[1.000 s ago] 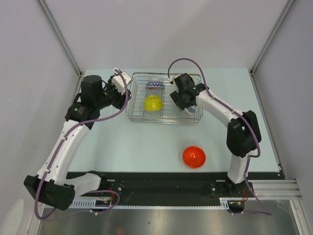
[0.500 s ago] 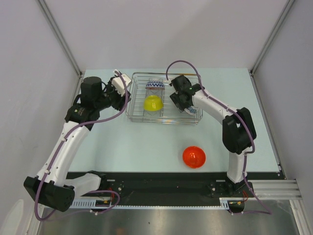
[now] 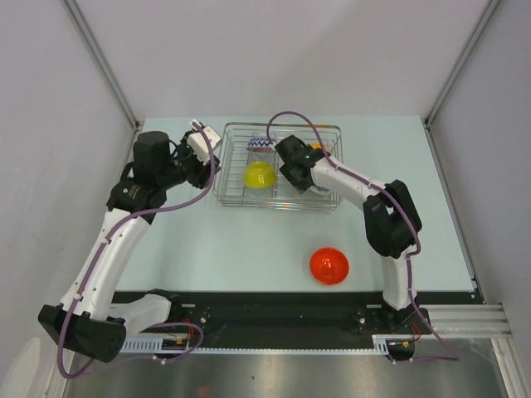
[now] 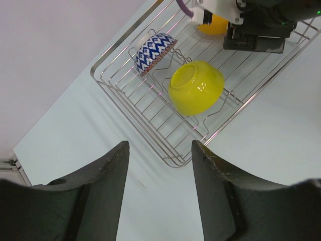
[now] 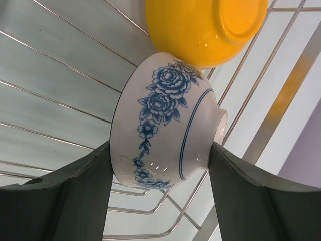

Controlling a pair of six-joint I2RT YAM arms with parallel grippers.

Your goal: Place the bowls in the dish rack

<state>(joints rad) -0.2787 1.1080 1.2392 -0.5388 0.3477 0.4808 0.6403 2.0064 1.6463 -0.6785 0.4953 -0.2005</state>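
- By the tabletop's far edge, over the dish rack (image 3: 232, 178): my right gripper (image 5: 159, 165) clamps the white blue-patterned bowl (image 5: 165, 115).
- My left gripper (image 4: 159, 160): fingers wide apart, beside the rack.

Shiny metal wire dish rack (image 4: 150, 108), glossy lime-yellow bowl (image 4: 196, 86); glazed white-and-blue bowl (image 5: 165, 120), smooth matt table (image 3: 249, 240)

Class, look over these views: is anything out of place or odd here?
Only the red bowl: it sits alone on the table, apart from the dish rack. Nothing looks spilled or damaged.
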